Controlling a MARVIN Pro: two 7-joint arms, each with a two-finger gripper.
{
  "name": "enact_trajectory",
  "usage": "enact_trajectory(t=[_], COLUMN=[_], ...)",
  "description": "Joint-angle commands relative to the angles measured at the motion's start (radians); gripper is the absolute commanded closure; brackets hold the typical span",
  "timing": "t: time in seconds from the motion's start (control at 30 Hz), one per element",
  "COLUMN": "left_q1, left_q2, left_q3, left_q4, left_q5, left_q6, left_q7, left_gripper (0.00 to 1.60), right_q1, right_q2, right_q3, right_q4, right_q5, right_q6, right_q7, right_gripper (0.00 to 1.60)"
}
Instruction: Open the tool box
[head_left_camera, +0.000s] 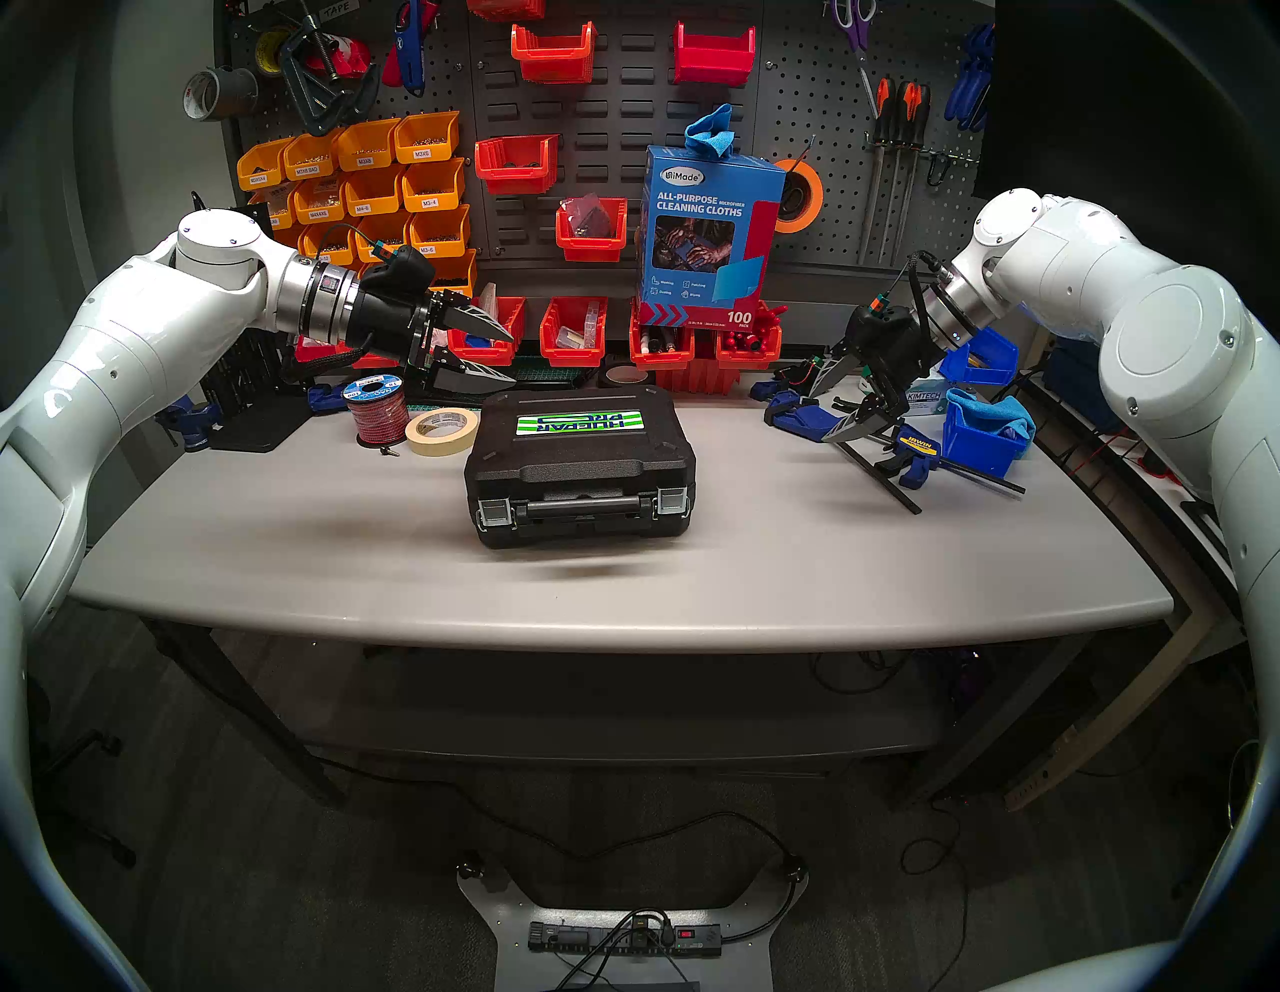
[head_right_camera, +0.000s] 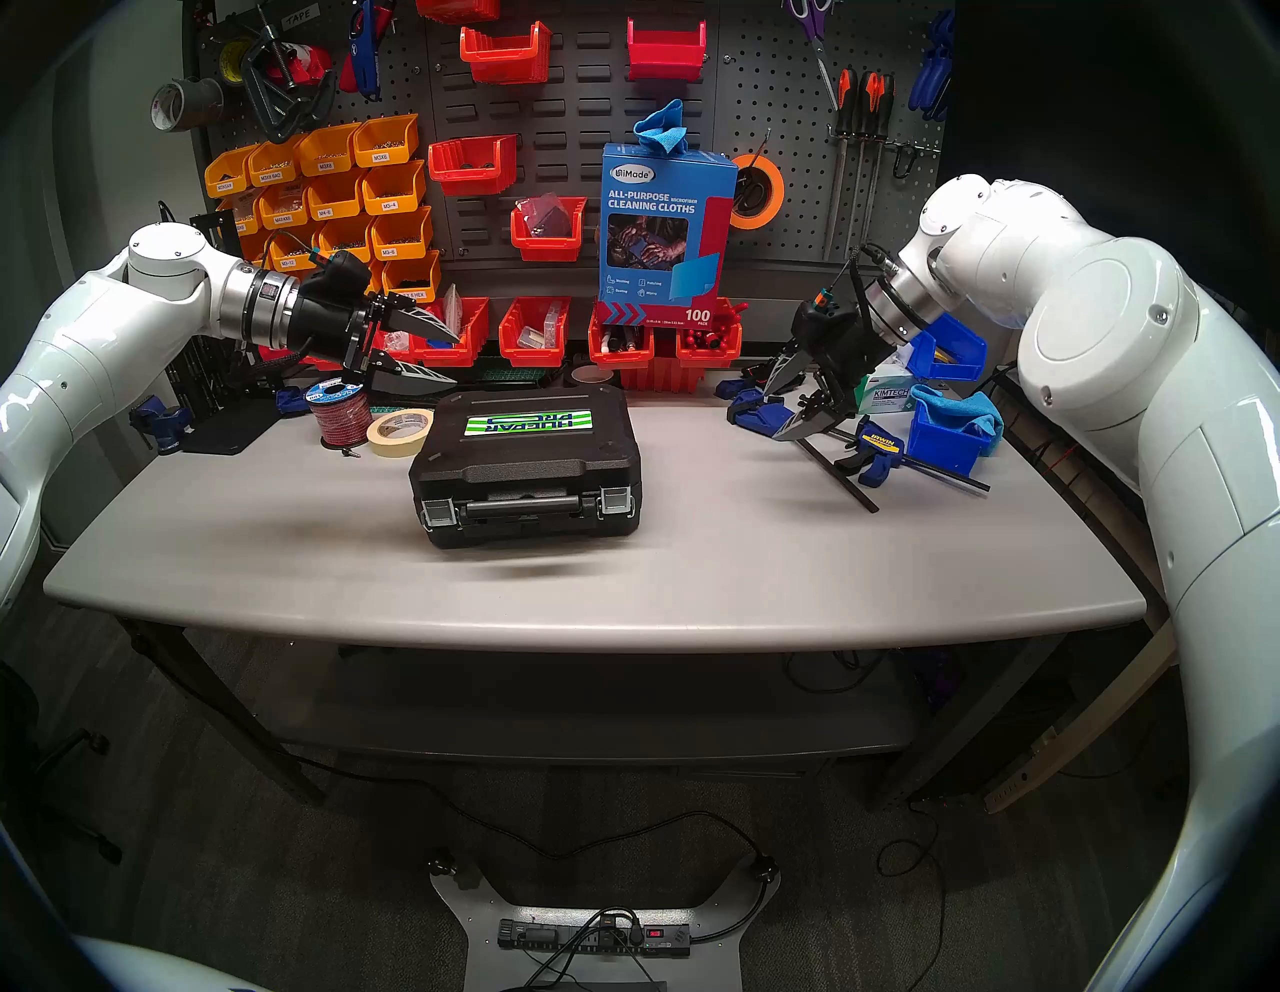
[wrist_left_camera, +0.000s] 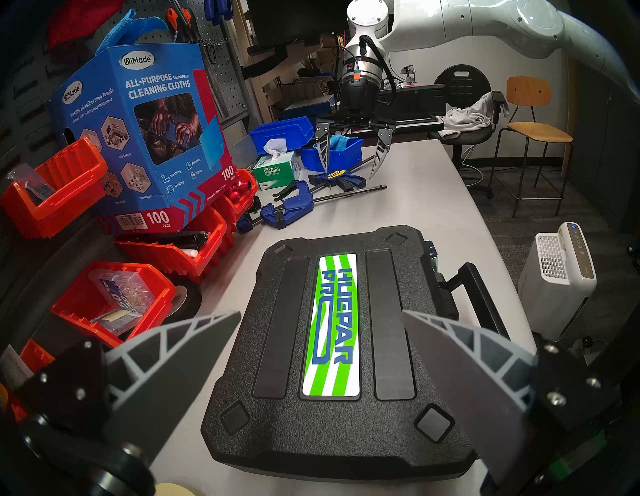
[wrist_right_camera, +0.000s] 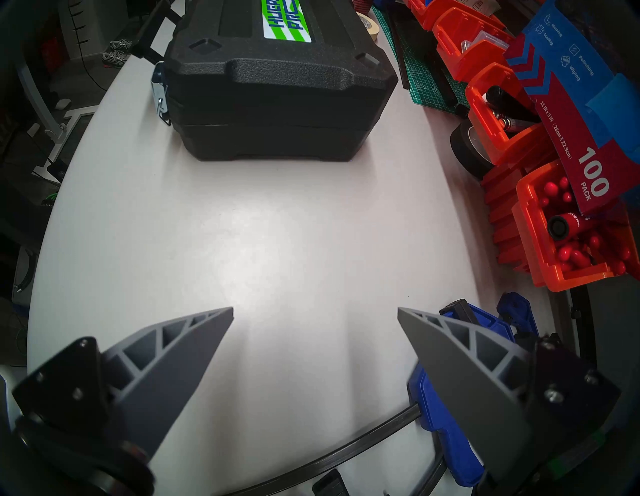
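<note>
Evidently nothing is started: the tool box (head_left_camera: 580, 465) lies shut on the table (head_left_camera: 277, 540), between and below both spread, empty grippers, left gripper (head_left_camera: 500, 359) and right gripper (head_left_camera: 834, 405). Next, each must descend to a silver latch (head_left_camera: 493, 513). Its long axis runs across; handle (head_left_camera: 583, 506) faces the robot.

**Case at the middle of the bench**

The tool box (head_left_camera: 580, 463) lies flat at mid-table (head_left_camera: 277, 554), handle side toward the front edge. Behind it to the left stand a wire spool (head_left_camera: 377, 410) and a tape roll (head_left_camera: 443, 431), side by side. The cleaning-cloths box (head_left_camera: 706, 235) rests on bins (head_left_camera: 661, 343) behind it. Bar clamps (head_left_camera: 900, 450) lie far right.
</note>
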Motion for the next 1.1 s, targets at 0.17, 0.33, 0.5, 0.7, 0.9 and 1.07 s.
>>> enact_trajectory(t=[0.17, 0.33, 0.5, 0.7, 0.9, 1.07], left_q1=[-0.014, -0.013, -0.013, -0.013, -0.013, -0.013], left_q2=[0.000, 0.000, 0.000, 0.000, 0.000, 0.000], left_q3=[-0.007, -0.008, -0.008, -0.008, -0.008, -0.008], left_q4=[0.000, 0.000, 0.000, 0.000, 0.000, 0.000], left_q5=[0.000, 0.000, 0.000, 0.000, 0.000, 0.000], left_q6=[0.001, 0.001, 0.001, 0.001, 0.001, 0.001], left_q7=[0.001, 0.001, 0.001, 0.001, 0.001, 0.001], left_gripper=[0.00, 0.00, 0.00, 0.00, 0.00, 0.00], right_q1=[0.009, 0.009, 0.009, 0.009, 0.009, 0.008], right_q2=[0.001, 0.001, 0.000, 0.000, 0.000, 0.000], right_q3=[0.000, 0.000, 0.000, 0.000, 0.000, 0.000], right_q4=[0.004, 0.005, 0.005, 0.005, 0.006, 0.006], right_q5=[0.000, 0.000, 0.000, 0.000, 0.000, 0.000], right_q6=[0.000, 0.000, 0.000, 0.000, 0.000, 0.000], right_q7=[-0.002, -0.002, -0.002, -0.002, -0.002, -0.002], right_gripper=[0.00, 0.00, 0.00, 0.00, 0.00, 0.00])
